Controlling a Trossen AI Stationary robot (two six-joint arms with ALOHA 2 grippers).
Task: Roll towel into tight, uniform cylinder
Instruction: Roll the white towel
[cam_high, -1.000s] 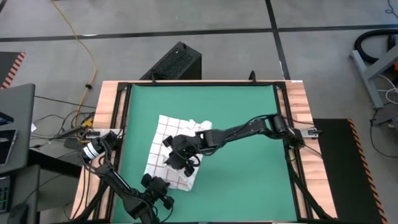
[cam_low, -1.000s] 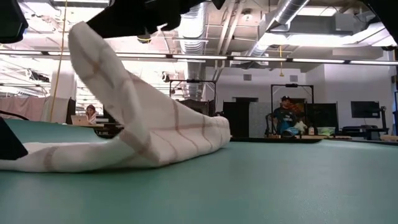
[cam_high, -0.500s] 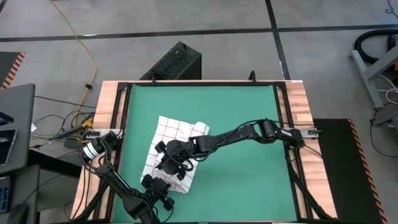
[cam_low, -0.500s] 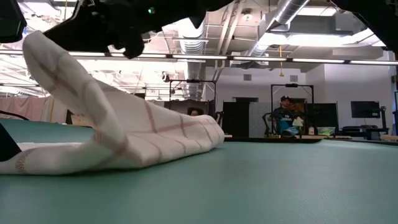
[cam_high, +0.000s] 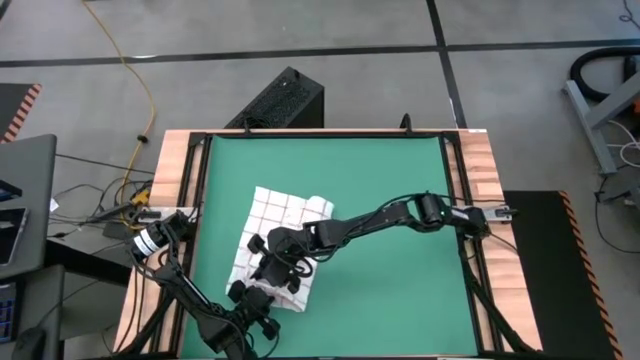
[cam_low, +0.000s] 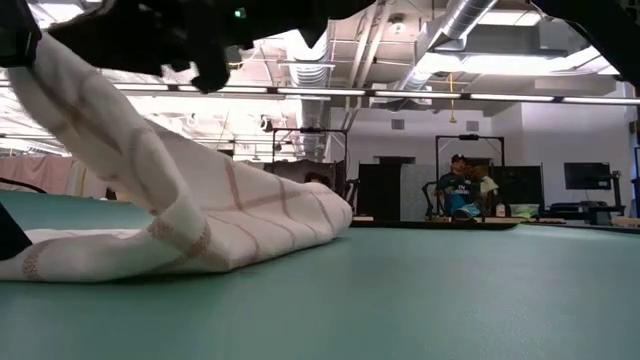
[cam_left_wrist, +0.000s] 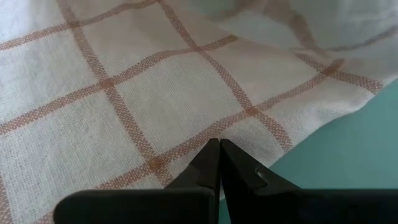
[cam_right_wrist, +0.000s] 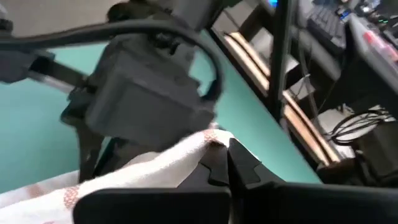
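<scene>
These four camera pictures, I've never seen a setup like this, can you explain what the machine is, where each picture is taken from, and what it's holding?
This is a robot with two dark jointed arms working at a table covered by a green mat. One picture looks straight down on the table, one looks level across the mat into the room behind, and two come from cameras on the arms' wrists.

On the mat lies the towel, a thin white cloth with a grid of reddish lines, partly folded over itself. The right tool is shut on a towel edge and holds it lifted above the mat, which the level view shows as a raised flap. The left tool is shut too, its tip at the towel's near edge; whether it pinches cloth cannot be told.
</scene>
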